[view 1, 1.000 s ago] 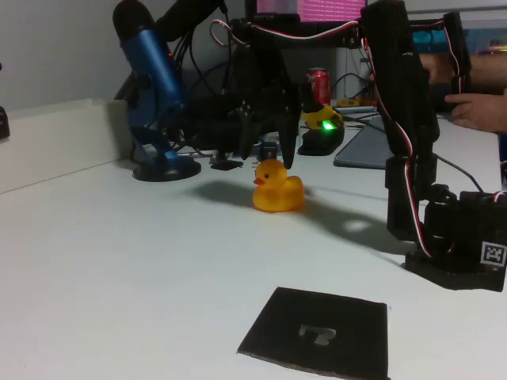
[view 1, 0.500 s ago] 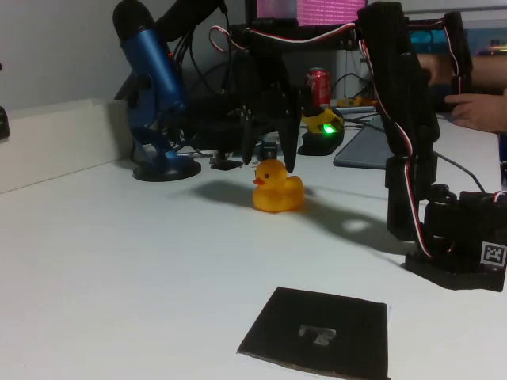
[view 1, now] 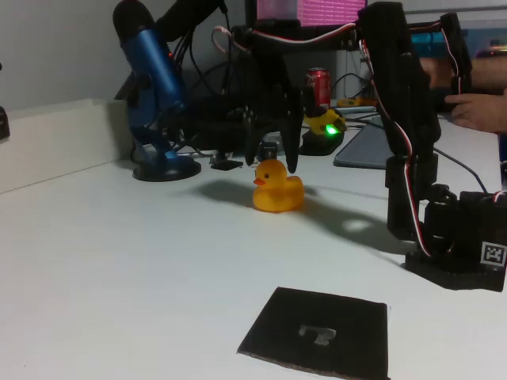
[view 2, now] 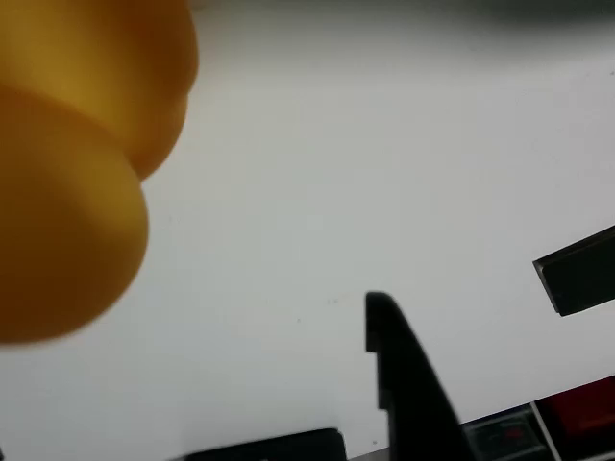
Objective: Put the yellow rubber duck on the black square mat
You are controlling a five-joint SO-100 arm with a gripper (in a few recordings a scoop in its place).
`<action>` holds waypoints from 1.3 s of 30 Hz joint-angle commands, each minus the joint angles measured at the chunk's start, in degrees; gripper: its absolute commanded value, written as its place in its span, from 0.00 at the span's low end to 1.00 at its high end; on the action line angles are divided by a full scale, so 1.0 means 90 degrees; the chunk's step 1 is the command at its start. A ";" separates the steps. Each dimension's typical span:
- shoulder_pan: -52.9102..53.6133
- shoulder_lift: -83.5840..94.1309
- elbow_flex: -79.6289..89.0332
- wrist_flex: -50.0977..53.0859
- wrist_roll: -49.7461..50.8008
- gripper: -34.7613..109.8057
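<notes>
Yellow rubber duck [view 1: 277,187] upright on white table [view 1: 119,261], unmoved since earlier frames, gripper [view 1: 270,155] spread wide, still low just behind it, black square mat [view 1: 317,330] well apart at near edge, bare tabletop between.

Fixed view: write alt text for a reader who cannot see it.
A black robot arm's open gripper hangs low just behind a yellow rubber duck on a white table. A black square mat lies nearer the camera, apart from the duck.
</notes>
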 commanded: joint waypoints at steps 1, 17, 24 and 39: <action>0.0127 -0.0137 -0.0088 0.0312 0.0010 0.56; 0.0166 -0.0322 -0.0029 -0.0117 0.0010 0.56; 0.0166 -0.0303 -0.0039 -0.0127 0.0010 0.56; 0.0176 -0.0293 -0.0049 -0.0146 0.0010 0.40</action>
